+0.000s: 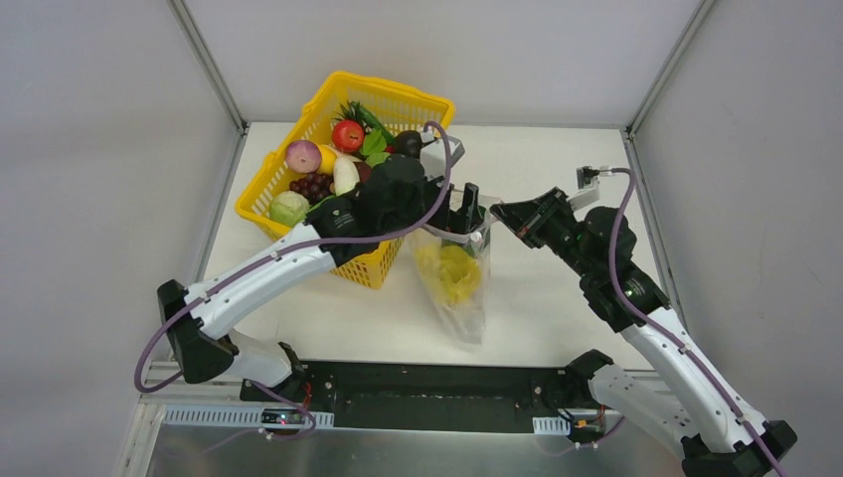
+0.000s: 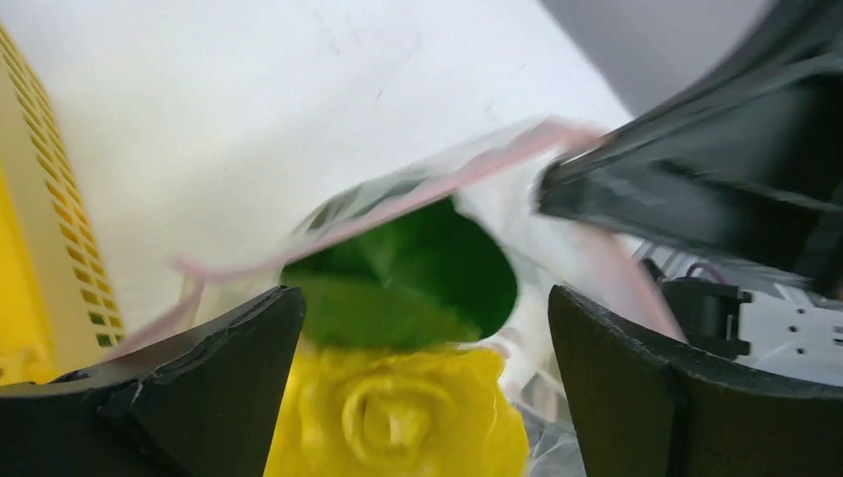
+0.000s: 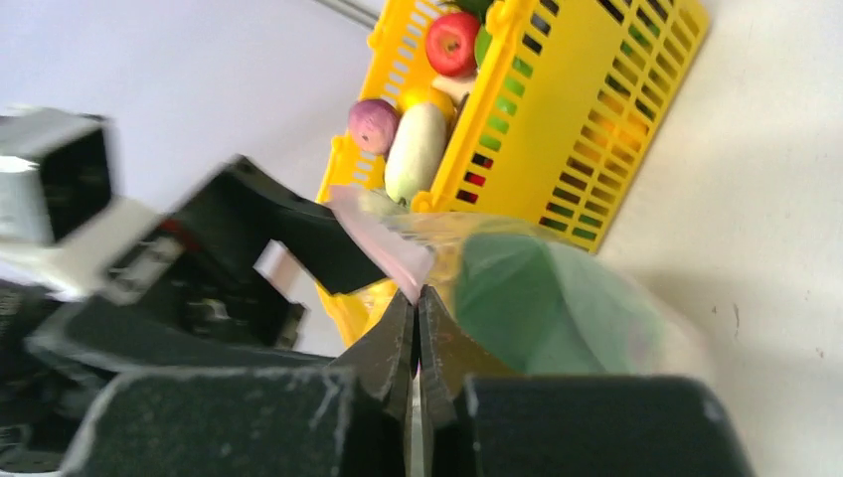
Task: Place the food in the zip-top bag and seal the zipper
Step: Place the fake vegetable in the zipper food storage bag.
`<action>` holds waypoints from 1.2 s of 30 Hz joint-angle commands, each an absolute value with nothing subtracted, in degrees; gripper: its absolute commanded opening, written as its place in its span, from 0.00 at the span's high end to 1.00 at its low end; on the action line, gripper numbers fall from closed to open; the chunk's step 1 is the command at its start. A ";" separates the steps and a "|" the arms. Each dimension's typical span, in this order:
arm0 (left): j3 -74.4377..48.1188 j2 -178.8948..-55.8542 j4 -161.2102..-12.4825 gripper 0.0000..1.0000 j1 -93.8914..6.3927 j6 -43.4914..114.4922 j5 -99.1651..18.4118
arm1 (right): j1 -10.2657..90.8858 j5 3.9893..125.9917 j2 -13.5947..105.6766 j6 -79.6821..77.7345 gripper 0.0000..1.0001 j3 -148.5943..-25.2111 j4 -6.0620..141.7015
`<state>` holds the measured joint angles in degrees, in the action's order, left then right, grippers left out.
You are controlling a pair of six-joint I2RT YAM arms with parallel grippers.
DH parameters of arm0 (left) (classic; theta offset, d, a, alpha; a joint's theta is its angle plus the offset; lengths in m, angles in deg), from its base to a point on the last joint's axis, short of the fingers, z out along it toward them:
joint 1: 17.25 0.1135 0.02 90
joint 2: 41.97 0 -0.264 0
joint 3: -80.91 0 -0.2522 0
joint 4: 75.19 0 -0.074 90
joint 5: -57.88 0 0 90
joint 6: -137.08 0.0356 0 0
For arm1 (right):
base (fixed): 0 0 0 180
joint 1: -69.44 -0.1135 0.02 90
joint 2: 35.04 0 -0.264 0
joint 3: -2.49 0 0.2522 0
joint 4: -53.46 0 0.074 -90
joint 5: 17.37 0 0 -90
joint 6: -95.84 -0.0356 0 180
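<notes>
Filling bag (image 1: pixel 459 298) beside basket (image 1: pixel 398 87), cabbage (image 1: pixel 447 270) and greens (image 2: pixel 418 268) inside. Pinches zipper (image 3: pixel 383 243) with shut right gripper (image 3: pixel 418 308); hovers left gripper (image 2: pixel 427 318) over its mouth, wide, empty. Next: likely fetch more food (image 1: pixel 348 134) from basket.

Robot lab cell: white table (image 1: pixel 542 303), grey panel walls (image 1: pixel 99 149), aluminium frame posts (image 1: pixel 209 65).

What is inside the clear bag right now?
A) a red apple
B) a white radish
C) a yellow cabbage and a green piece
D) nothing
C: the yellow cabbage and a green piece show through the zip-top bag; the apple and radish lie in the basket.
</notes>
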<state>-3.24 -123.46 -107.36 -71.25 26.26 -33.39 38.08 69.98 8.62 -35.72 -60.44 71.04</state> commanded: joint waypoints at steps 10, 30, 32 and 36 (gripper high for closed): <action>3.26 -120.52 -114.28 0.01 -69.53 30.65 -38.88 | 41.73 73.15 9.32 -33.40 1.00 -54.70 72.27; 11.72 -123.58 -116.47 0.01 -69.02 30.38 -34.15 | 41.93 65.18 10.13 -25.11 1.00 -62.90 75.79; 7.81 -119.82 -111.53 0.01 -68.93 29.75 -36.23 | 41.93 64.40 10.40 -25.03 1.00 -63.19 75.92; 6.34 -115.03 -111.40 0.01 -68.56 30.20 -38.39 | 41.95 62.38 9.96 -24.96 1.00 -63.66 75.04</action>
<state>6.66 -121.89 -116.17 -69.26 30.57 -36.83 41.65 64.56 10.59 -26.19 -60.37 76.26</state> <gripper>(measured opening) 0.990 0.007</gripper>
